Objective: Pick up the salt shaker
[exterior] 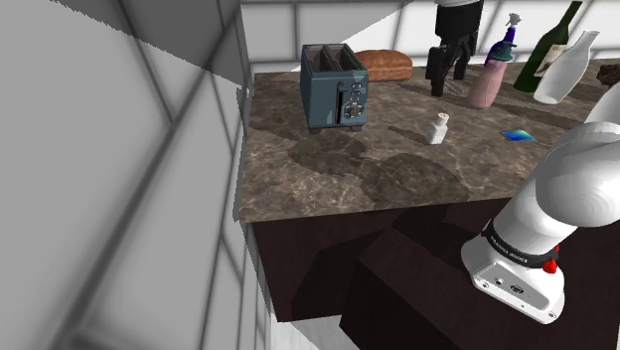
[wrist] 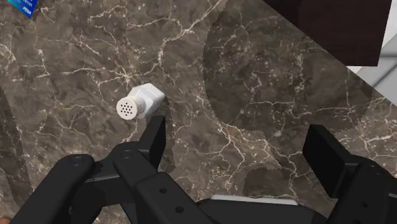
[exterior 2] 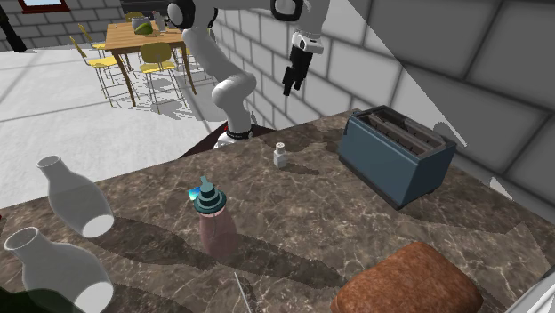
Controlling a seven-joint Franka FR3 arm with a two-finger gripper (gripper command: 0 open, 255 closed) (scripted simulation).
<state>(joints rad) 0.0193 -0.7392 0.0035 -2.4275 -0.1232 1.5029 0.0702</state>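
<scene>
Grey tiled walls (exterior: 109, 149), marbled countertop (exterior: 328, 179), wooden dining table (exterior 2: 124, 37)

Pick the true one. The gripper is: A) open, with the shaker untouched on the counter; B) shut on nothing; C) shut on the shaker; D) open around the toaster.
A: the gripper hangs above the counter with its fingers apart, and the shaker stands upright below, off to one finger's side, not between them.
</scene>
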